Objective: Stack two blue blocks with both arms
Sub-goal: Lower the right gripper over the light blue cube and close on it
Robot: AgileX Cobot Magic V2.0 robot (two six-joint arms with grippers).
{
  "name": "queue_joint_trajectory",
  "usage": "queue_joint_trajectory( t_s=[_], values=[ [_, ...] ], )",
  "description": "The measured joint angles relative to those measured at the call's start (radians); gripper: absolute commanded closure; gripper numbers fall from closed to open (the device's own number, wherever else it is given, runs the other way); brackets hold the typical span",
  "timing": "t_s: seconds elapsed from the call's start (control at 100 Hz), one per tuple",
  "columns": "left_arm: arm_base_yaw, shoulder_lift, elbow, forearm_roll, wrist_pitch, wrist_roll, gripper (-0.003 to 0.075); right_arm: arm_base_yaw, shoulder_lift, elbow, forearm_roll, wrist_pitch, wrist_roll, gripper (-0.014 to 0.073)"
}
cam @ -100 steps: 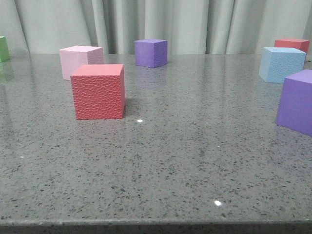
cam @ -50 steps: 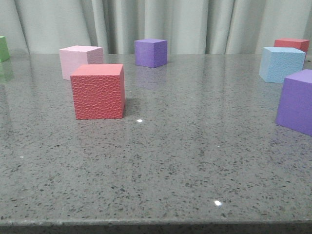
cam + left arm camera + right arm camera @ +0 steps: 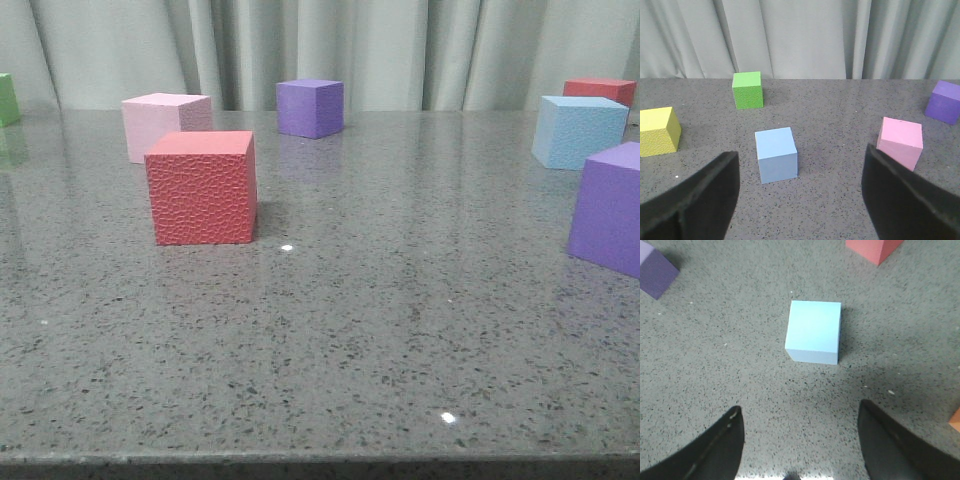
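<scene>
Both end effectors hang spread and empty over the grey speckled bench point(image 3: 400, 330), so we judge the task barely begun. Our left end effector point(image 3: 800, 195) has its dark fingers wide apart, and one blue block point(image 3: 776, 155) sits on the bench ahead of the gap, untouched. Our right end effector point(image 3: 800, 450) is likewise open, looking down on the other blue block point(image 3: 814, 332), which the front view shows near the far right corner point(image 3: 578, 131). Neither block is gripped or lifted, and they lie well apart. Picking up, carrying and stacking all remain. Further off stand a green cube point(image 3: 747, 90) and a pink cube point(image 3: 900, 141).
</scene>
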Motion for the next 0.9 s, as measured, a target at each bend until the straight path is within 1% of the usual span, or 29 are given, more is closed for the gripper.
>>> queue_joint_trajectory(
  t_s=[0.2, 0.33, 0.41, 0.69, 0.9],
  values=[
    [0.0, 0.0, 0.0, 0.0, 0.004, 0.0, 0.023, 0.0, 0.203, -0.189, 0.0, 0.091, 0.014, 0.009],
    [0.0, 0.0, 0.0, 0.0, 0.004, 0.0, 0.023, 0.0, 0.298, -0.269, 0.0, 0.127, 0.025, 0.0006],
    [0.0, 0.0, 0.0, 0.0, 0.004, 0.0, 0.023, 0.0, 0.342, -0.308, 0.0, 0.155, 0.037, -0.0008],
    [0.0, 0.0, 0.0, 0.0, 0.005, 0.0, 0.023, 0.0, 0.446, -0.378, 0.0, 0.186, 0.056, -0.0008],
    [0.0, 0.0, 0.0, 0.0, 0.005, 0.0, 0.023, 0.0, 0.489, -0.382, -0.028, 0.175, 0.071, -0.0006]
  ],
)
